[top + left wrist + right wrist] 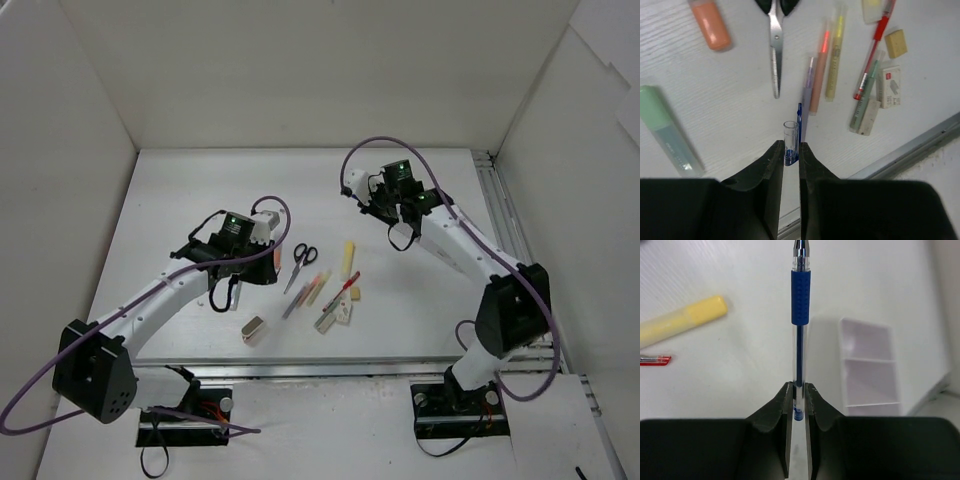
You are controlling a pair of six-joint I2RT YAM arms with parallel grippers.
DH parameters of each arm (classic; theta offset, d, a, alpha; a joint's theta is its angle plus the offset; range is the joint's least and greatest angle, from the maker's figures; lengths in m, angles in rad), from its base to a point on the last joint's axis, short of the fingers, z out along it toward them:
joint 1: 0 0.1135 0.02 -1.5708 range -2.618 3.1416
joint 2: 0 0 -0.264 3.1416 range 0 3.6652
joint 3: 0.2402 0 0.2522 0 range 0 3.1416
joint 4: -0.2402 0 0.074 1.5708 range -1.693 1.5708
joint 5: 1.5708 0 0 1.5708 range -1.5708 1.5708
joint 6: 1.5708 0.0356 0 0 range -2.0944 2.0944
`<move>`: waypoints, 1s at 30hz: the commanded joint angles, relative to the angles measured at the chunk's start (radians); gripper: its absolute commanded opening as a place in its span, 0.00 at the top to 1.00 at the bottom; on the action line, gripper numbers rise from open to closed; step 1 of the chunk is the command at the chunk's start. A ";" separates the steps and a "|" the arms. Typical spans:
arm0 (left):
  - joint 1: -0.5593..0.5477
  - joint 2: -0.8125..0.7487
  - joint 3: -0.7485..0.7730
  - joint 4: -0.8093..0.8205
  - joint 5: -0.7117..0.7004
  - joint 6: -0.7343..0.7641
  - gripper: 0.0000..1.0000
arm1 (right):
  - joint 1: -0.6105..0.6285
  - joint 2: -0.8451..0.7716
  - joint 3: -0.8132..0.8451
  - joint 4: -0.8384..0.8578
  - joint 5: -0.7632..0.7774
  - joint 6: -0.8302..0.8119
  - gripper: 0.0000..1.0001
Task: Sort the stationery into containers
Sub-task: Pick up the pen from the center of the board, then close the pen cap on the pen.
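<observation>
Right gripper [799, 400] pinched narrow, matte black fingers [776, 410] clamped on the tail end of a pen [800, 300]: clear glossy round barrel, ribbed dark-blue rubber grip, shiny metal tip, pointing straight out ahead of the fingertips. Ahead and to the right of those fingers, a white tray [844, 365] of thin smooth plastic, square-cornered, three small compartments in view one behind another, apart from the pen. Ahead and to the left, a stubby yellow marker [687, 317] with a rounded end, lying on the white table [740, 390]. Left gripper [791, 152] likewise nearly closed, black fingers [771, 167] nipping a short clear tubular cap [790, 137] with a blue clip, open end away from the palm. Straight ahead of these fingertips, thin pens [821, 70] tinted purple, orange and yellow, lying side by side. Beyond and slightly left, scissors [775, 55] with bright steel blades closed, points toward the fingers. Far to the left, a pale-green marker [667, 130], frosted and long. Ahead-left, an orange marker [712, 27], rounded and matte. To the right, a red pen [873, 50] and a grey-green pen [862, 100] lying against each other, a printed white box [888, 86] just beside them, a beige eraser [896, 43] beyond. Faint grain on the table here; a metal rail [920, 145] along its edge, right of the fingers.
</observation>
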 commanded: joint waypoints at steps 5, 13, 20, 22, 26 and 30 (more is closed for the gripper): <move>-0.062 -0.049 0.074 0.026 0.184 0.048 1.00 | 0.136 -0.200 -0.045 0.187 -0.076 -0.478 1.00; -0.116 -0.150 0.060 0.018 0.265 0.088 1.00 | 0.170 -0.390 -0.203 0.244 -0.275 -0.815 1.00; -0.116 -0.187 0.064 -0.015 0.309 0.113 1.00 | 0.207 -0.502 -0.336 0.188 -0.272 -1.027 1.00; -0.116 -0.163 0.090 -0.028 0.320 0.122 1.00 | 0.213 -0.513 -0.341 0.159 -0.277 -1.076 1.00; -0.116 -0.095 0.135 -0.066 0.340 0.142 1.00 | 0.230 -0.530 -0.349 0.129 -0.306 -1.135 1.00; -0.125 -0.043 0.176 -0.074 0.352 0.154 1.00 | 0.256 -0.505 -0.336 0.082 -0.295 -1.199 1.00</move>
